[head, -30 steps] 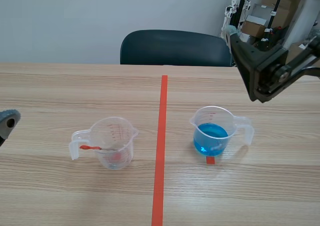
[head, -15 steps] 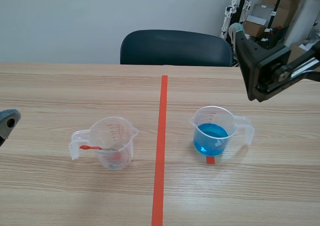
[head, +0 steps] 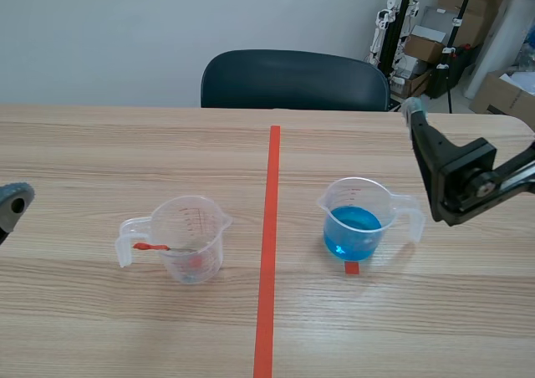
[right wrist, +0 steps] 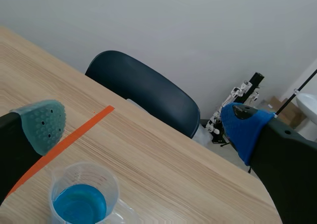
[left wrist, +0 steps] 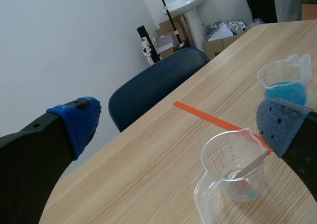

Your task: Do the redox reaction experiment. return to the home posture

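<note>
The left gripper (left wrist: pixel 179 122) is spread wide and empty, raised at the left side of the table (head: pixel 100 144). Ahead of it, left of the orange-red tape line (head: pixel 269 252), sits the clear cup (head: pixel 191 237) with a thin stirrer (left wrist: pixel 250 163) leaning inside. The right gripper (right wrist: pixel 143 125) is also spread wide, holding nothing, raised just beside the cup of blue liquid (head: pixel 355 221) right of the line.

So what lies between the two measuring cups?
Only the orange-red tape line on the table, per the scene view, between the near-empty measuring cup and the blue-liquid measuring cup.
</note>
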Action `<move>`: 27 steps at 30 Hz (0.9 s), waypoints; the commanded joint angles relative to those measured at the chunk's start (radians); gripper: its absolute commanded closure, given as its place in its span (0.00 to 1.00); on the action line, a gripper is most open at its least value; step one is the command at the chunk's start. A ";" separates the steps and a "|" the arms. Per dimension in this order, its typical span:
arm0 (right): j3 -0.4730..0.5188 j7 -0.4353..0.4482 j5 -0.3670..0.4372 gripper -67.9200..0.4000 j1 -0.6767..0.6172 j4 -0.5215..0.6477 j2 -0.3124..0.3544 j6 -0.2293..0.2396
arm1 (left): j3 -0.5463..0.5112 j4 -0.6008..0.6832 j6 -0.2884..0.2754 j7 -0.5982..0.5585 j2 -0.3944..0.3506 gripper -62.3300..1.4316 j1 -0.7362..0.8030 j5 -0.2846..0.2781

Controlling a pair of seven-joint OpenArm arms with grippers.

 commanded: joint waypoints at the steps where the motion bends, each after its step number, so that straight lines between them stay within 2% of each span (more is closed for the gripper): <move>1: 0.010 0.014 -0.022 0.00 -0.019 0.011 0.007 -0.007 | -0.002 0.009 0.005 -0.014 -0.006 0.00 -0.001 -0.010; 7: 0.024 0.014 -0.044 0.00 -0.058 0.006 0.005 -0.007 | -0.002 0.009 0.005 -0.014 -0.006 0.00 -0.001 -0.010; 11: 0.040 0.015 -0.044 0.00 -0.057 -0.014 -0.020 -0.006 | -0.003 0.009 0.004 -0.013 -0.006 0.00 -0.001 -0.007; 13: 0.046 0.016 -0.044 0.00 -0.057 -0.026 -0.030 -0.007 | -0.003 0.009 0.001 0.005 -0.005 0.00 -0.018 0.028; 16: 0.048 0.031 -0.044 0.00 -0.057 -0.032 -0.030 -0.006 | -0.003 0.009 -0.007 0.092 -0.005 0.00 -0.058 0.068; 22: 0.049 0.029 -0.054 0.00 -0.061 -0.032 -0.031 -0.006 | -0.002 0.009 -0.015 0.113 -0.006 0.00 -0.081 0.069; 27: 0.049 0.061 -0.084 0.00 -0.115 -0.032 -0.031 -0.002 | -0.002 0.009 -0.033 0.114 -0.006 0.00 -0.081 0.070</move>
